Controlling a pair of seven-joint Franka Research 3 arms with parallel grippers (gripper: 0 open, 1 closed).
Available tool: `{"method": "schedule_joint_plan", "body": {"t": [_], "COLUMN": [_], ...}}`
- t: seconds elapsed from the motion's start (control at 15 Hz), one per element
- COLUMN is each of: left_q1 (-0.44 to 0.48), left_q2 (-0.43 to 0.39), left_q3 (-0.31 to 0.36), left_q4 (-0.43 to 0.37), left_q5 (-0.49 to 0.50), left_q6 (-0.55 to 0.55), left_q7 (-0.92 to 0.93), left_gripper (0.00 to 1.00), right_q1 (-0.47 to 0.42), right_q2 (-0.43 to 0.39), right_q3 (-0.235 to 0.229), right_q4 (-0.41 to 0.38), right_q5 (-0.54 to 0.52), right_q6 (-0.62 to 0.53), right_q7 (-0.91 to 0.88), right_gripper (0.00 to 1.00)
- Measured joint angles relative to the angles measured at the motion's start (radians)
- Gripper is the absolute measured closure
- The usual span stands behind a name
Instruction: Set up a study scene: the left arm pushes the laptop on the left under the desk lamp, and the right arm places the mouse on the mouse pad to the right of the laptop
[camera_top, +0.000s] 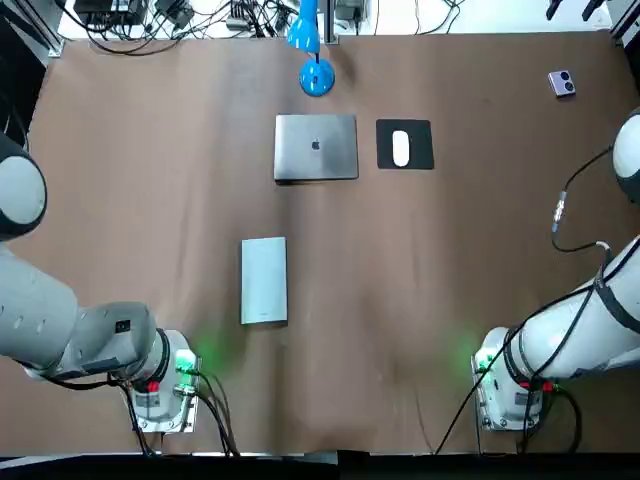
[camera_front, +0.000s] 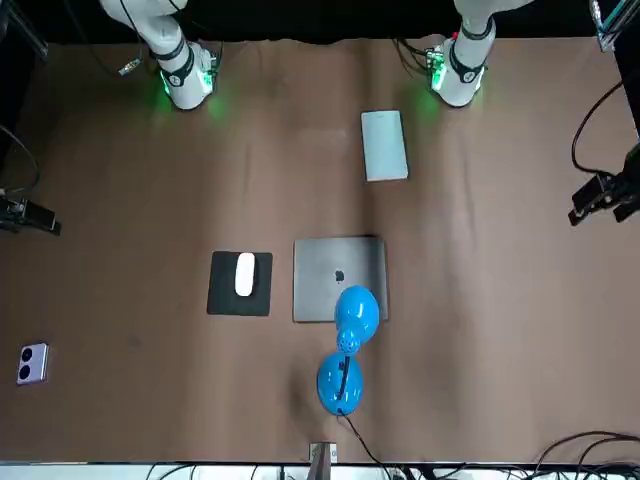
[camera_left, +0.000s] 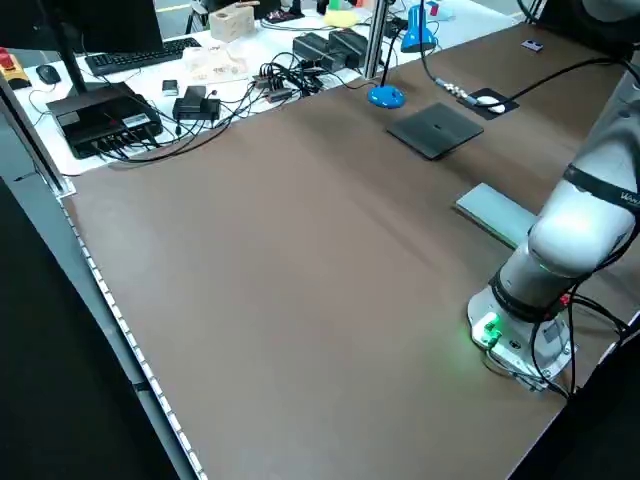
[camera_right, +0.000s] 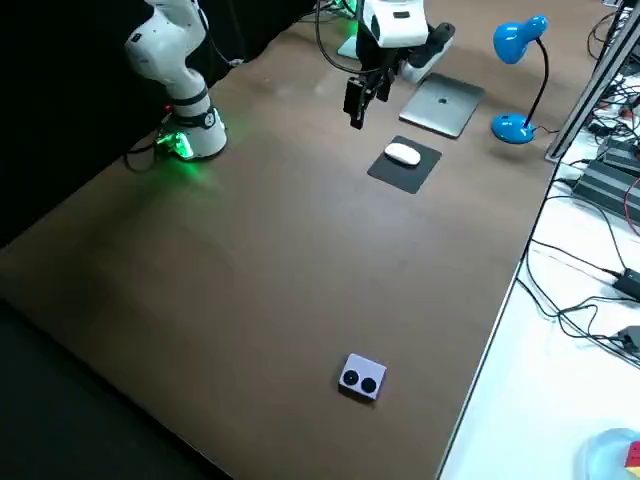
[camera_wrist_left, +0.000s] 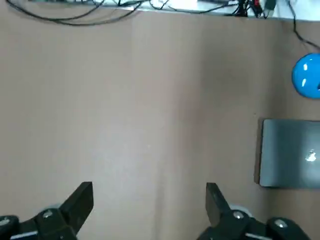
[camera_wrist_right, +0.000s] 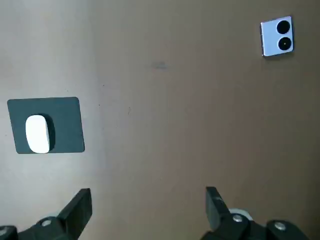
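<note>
Left gripper: your left gripper (camera_wrist_left: 149, 189) hangs above bare table (camera_top: 150, 200) on the robot's left side, fingers spread wide with nothing between them
Right gripper: your right gripper (camera_wrist_right: 148, 192) hangs above bare table on the robot's right side, fingers likewise spread wide and empty
Laptop: the laptop (camera_top: 316, 147) lies shut, logo up, well off to your left gripper's right and farther from the arms' bases; only part of it shows at the edge of the left wrist view
Lamp: the blue lamp (camera_top: 317, 77) stands with its round base just beyond the laptop's far edge, also to your left gripper's right; in the front view its head overlaps that edge
Mouse pad: the black mouse pad (camera_top: 404, 144) lies just beside the laptop on its right, with a narrow strip of table between them, off to your right gripper's left
Mouse: the white mouse (camera_top: 400, 148) rests on the mouse pad, within its edges, well apart from your right gripper
Slab: a flat pale-grey slab (camera_top: 264, 280) lies nearer the bases than the laptop, to your left gripper's right, touching nothing
Small device: a small lilac device (camera_top: 562, 84) with two dark circles lies to your right gripper's right, toward the table's far side, well apart from the mouse pad
</note>
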Motion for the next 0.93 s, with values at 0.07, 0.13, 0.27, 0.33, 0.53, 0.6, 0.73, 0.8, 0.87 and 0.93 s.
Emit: {"method": "schedule_joint_plan", "body": {"t": [0.07,0.13,0.27,0.33,0.53,0.6,0.73,0.8,0.87,0.93], "left_q1": [-0.012,-0.033,-0.079,-0.088,-0.094,-0.102,-0.104,-0.104,-0.104,-0.104], "left_q2": [-0.017,-0.035,-0.069,-0.082,-0.095,-0.095,-0.089,-0.083,-0.075,-0.067], "left_q3": [0.006,0.022,0.061,0.069,0.07,0.066,0.056,0.053,0.052,0.051], "left_q4": [0.001,0.001,0.001,0.004,0.042,0.049,0.048,0.046,0.042,0.037], "left_q5": [0.0,0.0,0.0,0.0,0.0,-0.001,-0.001,-0.001,-0.001,-0.001], "left_q6": [0.0,-0.001,-0.031,-0.063,-0.139,-0.156,-0.177,-0.186,-0.193,-0.195], "left_q7": [0.0,0.0,0.0,0.0,-0.001,-0.005,-0.007,-0.009,-0.009,-0.009], "left_gripper": [0.0,0.0,0.0,0.0,0.0,0.0,0.0,0.0,0.0,0.0], "right_q1": [0.0,0.0,0.0,0.0,0.0,0.0,0.001,0.001,0.001,0.001], "right_q2": [0.0,0.0,0.0,0.0,0.0,0.0,0.0,0.0,0.0,0.0], "right_q3": [0.001,0.001,0.001,0.001,0.001,0.001,0.002,0.002,0.002,0.002], "right_q4": [0.0,0.0,0.0,0.0,0.0,0.0,0.0,0.0,0.0,0.0], "right_q5": [0.0,0.0,0.0,0.0,0.0,0.0,0.0,0.0,0.0,0.0], "right_q6": [0.0,0.0,0.0,0.0,0.005,0.007,0.007,0.007,0.008,0.008], "right_q7": [0.004,0.006,0.007,0.007,0.008,0.008,0.008,0.008,0.008,0.008], "right_gripper": [0.0,0.0,0.0,0.0,0.0,0.0,0.0,0.0,0.0,0.0]}}
